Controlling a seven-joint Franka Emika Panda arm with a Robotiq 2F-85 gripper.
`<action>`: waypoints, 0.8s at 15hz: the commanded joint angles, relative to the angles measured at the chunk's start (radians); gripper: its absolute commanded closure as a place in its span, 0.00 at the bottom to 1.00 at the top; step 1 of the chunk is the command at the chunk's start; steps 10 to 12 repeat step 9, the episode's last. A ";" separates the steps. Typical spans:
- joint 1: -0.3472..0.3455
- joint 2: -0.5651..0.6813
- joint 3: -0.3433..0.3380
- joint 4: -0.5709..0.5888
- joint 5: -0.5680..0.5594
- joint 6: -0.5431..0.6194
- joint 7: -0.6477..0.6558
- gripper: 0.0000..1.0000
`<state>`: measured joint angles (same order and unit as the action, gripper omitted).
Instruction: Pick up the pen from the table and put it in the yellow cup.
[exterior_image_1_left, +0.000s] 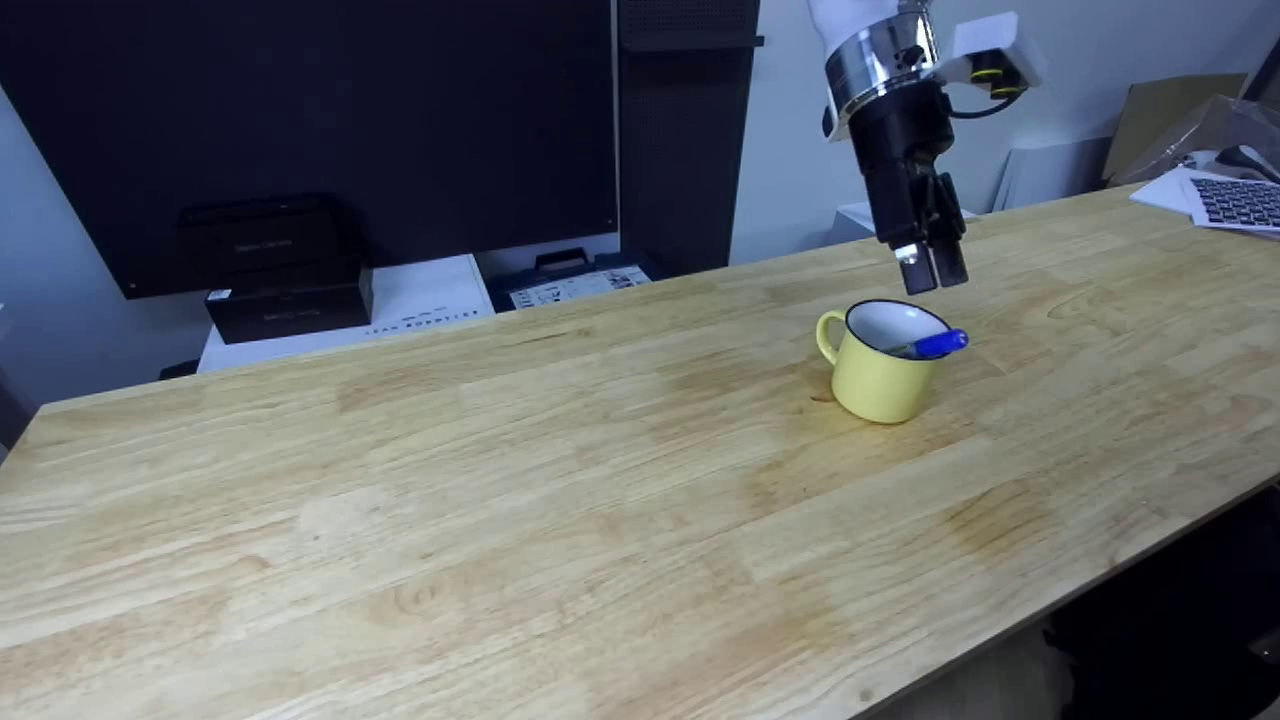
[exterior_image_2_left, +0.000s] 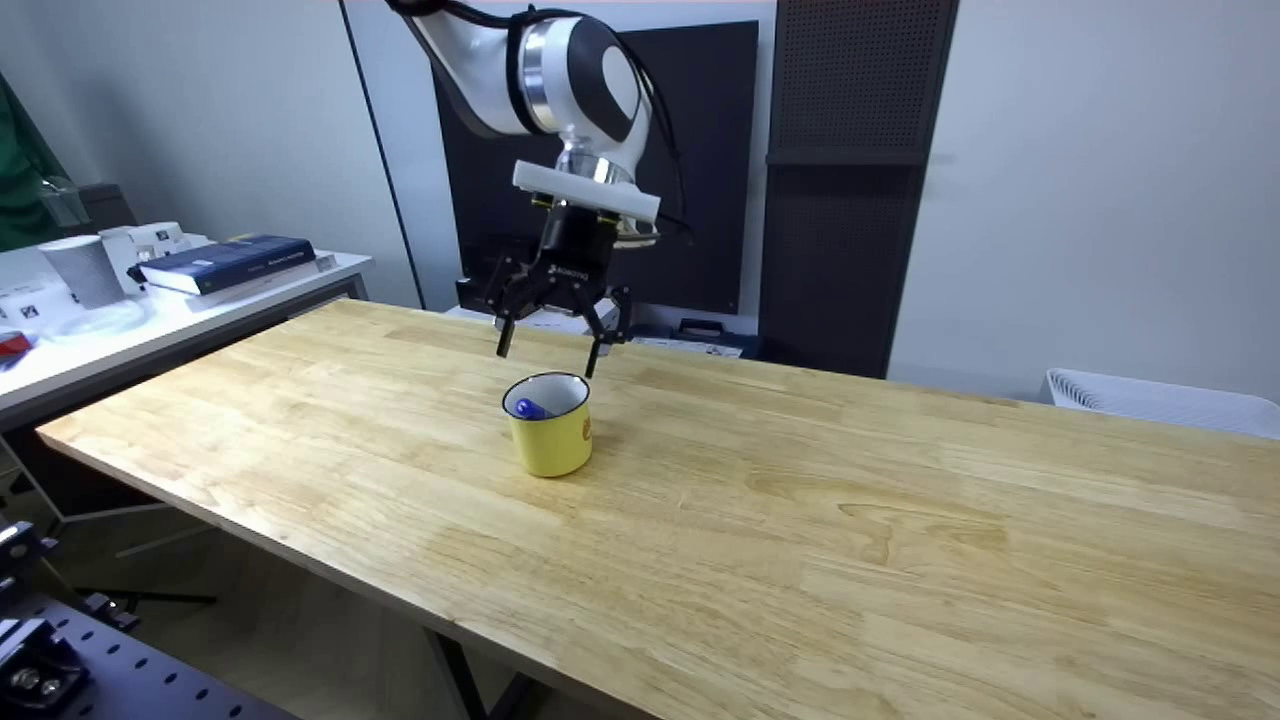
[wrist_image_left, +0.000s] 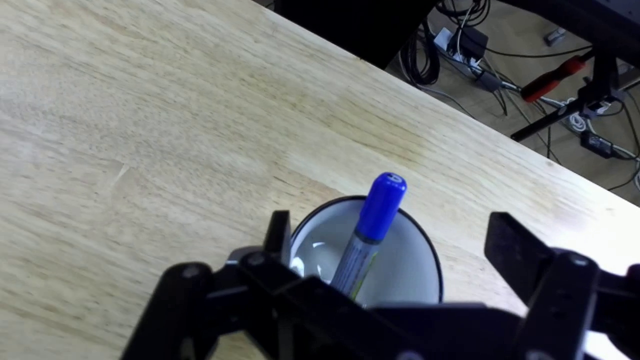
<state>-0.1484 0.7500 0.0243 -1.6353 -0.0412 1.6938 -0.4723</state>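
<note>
The yellow cup (exterior_image_1_left: 880, 387) stands upright on the light-wood table (exterior_image_1_left: 520, 500). It also shows in an exterior view (exterior_image_2_left: 553, 448) and, seen from above, in the wrist view (wrist_image_left: 412, 265). The blue pen (exterior_image_1_left: 940, 344) is inside the cup, leaning on the rim with its blue cap sticking out. Its cap also shows in an exterior view (exterior_image_2_left: 530, 409) and in the wrist view (wrist_image_left: 374, 220); its lower end is hidden there behind the gripper. My gripper (exterior_image_2_left: 548, 350) is open and empty above the cup, its fingers wide apart in the wrist view (wrist_image_left: 394, 237).
A keyboard (exterior_image_1_left: 1240, 203) and papers lie at the table's far end. A white side table (exterior_image_2_left: 350, 265) with a dark blue book (exterior_image_2_left: 225, 263) and a grey cup (exterior_image_2_left: 83, 272) stands beside the table. Cables (wrist_image_left: 422, 57) lie on the floor past the table's edge.
</note>
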 joint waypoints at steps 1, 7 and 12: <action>0.017 -0.071 -0.003 -0.030 -0.052 0.075 0.002 0.00; 0.032 -0.106 -0.006 -0.039 -0.137 0.199 -0.001 0.00; 0.032 -0.102 -0.005 -0.040 -0.136 0.196 -0.001 0.00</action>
